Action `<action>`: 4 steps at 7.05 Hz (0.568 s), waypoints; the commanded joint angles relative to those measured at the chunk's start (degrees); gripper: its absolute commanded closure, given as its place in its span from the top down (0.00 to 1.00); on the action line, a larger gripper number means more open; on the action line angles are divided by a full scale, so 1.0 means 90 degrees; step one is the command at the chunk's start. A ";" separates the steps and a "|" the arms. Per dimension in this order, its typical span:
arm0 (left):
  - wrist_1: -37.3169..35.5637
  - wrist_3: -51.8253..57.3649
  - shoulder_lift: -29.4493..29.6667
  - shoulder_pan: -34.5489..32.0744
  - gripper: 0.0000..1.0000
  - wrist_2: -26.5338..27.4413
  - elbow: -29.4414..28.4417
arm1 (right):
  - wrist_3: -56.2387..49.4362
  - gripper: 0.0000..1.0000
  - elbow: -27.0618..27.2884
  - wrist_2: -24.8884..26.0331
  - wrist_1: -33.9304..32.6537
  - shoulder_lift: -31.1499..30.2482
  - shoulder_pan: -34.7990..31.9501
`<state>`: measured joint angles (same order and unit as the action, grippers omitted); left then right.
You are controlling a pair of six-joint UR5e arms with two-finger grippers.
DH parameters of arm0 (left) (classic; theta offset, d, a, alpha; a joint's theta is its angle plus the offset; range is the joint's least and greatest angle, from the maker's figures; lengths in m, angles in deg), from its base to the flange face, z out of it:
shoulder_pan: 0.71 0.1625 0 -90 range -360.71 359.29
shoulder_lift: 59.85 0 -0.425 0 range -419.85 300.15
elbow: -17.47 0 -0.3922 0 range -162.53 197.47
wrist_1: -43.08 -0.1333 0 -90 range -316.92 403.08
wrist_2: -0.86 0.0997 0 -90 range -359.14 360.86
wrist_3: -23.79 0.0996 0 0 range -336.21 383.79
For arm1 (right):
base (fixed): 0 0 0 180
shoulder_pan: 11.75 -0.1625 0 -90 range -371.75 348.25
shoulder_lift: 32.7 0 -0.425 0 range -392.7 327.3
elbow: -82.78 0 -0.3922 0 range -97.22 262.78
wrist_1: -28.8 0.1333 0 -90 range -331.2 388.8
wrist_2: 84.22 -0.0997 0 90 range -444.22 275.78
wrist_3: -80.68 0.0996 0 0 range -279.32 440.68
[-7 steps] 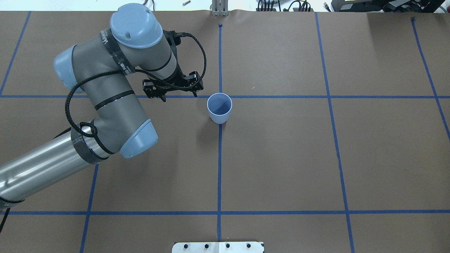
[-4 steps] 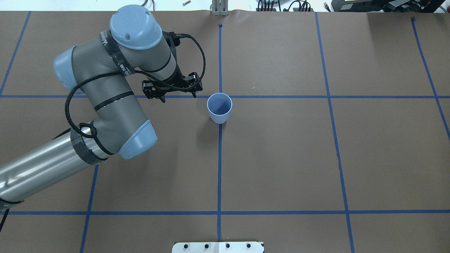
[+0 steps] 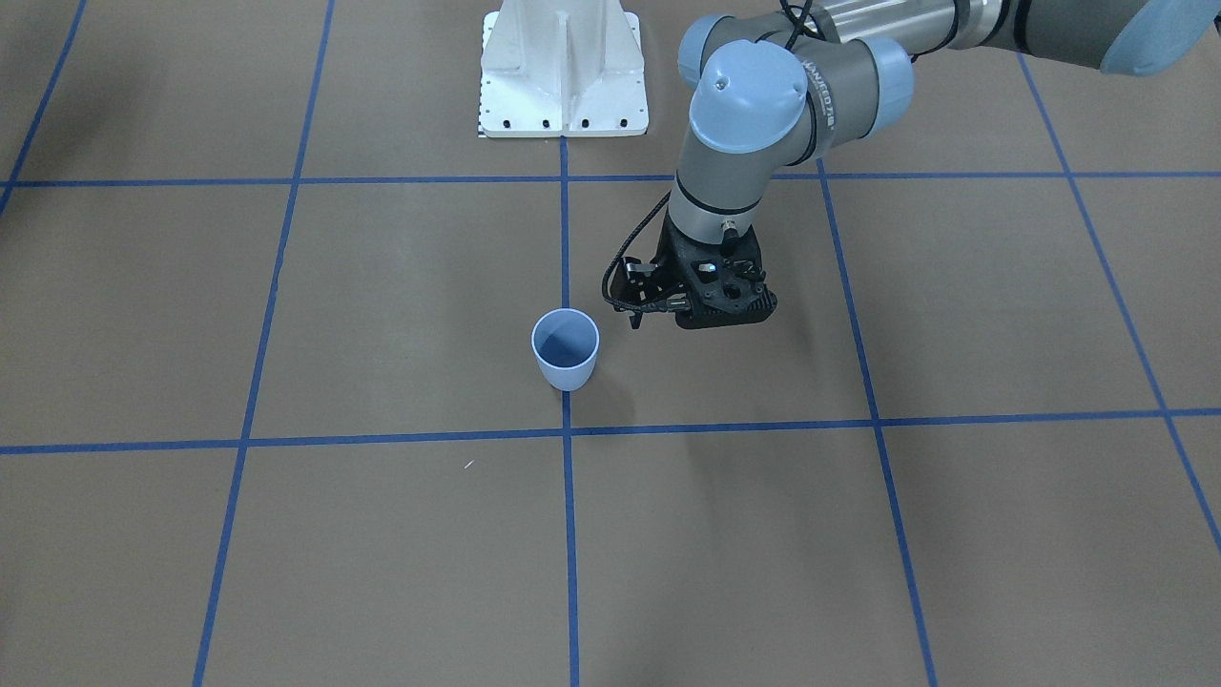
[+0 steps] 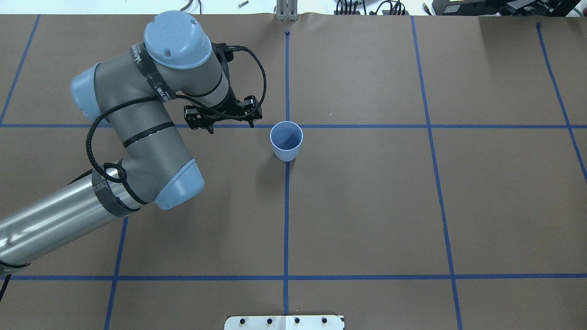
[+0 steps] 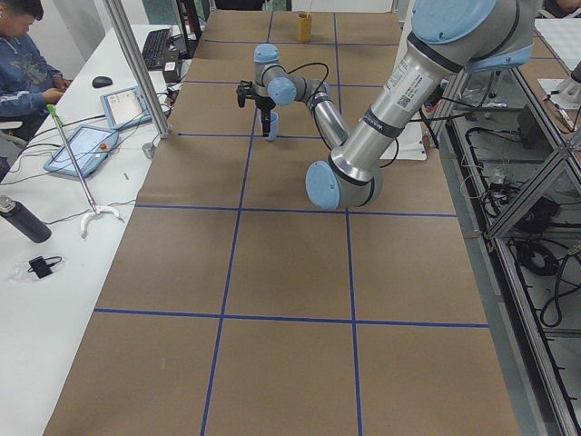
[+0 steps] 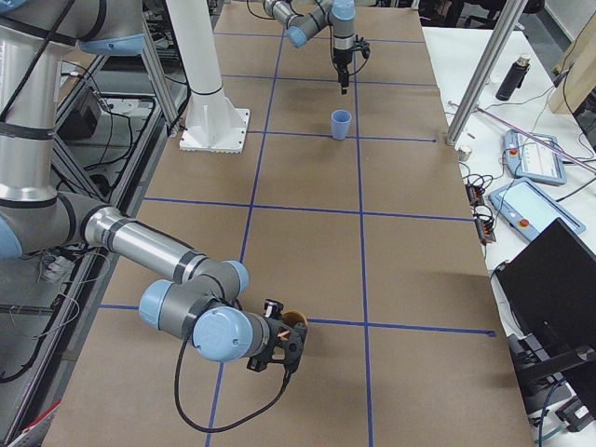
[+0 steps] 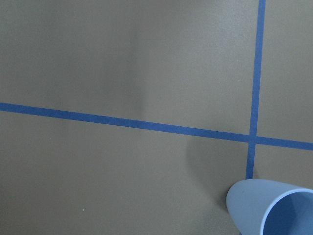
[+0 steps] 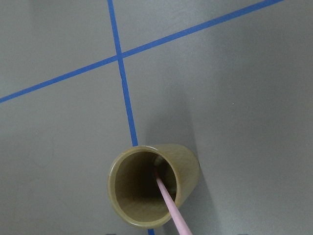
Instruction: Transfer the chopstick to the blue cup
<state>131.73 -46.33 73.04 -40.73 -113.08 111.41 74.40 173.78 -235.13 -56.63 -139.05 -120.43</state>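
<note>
While the right gripper [image 6: 279,346] sits low at the near end of the table [image 4: 367,206], it is right over a tan cup [image 8: 132,191]. A pink chopstick [image 8: 171,208] stands inside that cup and leans up toward the wrist camera. The fingers are wide apart, not closed or pinching the stick.

Farther along the table, the blue cup [image 4: 286,140] stands upright where two blue tape lines cross. It looks empty inside. It is well apart from the tan cup.

Just past it hangs the left gripper [image 4: 232,127], near the blue cup but not touching it. Its two fingers are spread apart and hold nothing.

Since a second ago, the left arm has slid only a tiny bit, away from the blue cup. The cup itself has not moved at all.

So I think the job has hardly begun. The stick is not yet out of the tan cup, and it has a long way to go to reach the blue one.
</note>
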 commanded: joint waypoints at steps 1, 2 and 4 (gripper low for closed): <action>0.0003 0.0008 -0.0010 0.0003 0.97 0.0003 -0.0008 | 0.0034 0.95 -0.0023 0.0000 0.0000 -0.0029 -0.0004; 0.0003 0.0008 -0.0010 0.0003 0.97 0.0013 -0.0008 | 0.0063 0.72 -0.0072 0.0000 0.0000 -0.0039 0.0005; 0.0003 0.0008 -0.0010 0.0003 0.97 0.0003 -0.0008 | 0.0083 0.15 -0.0121 -0.0009 0.0000 -0.0029 0.0005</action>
<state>131.76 -46.26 72.96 -40.70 -112.99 111.34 75.01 172.85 -235.14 -56.63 -139.33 -120.43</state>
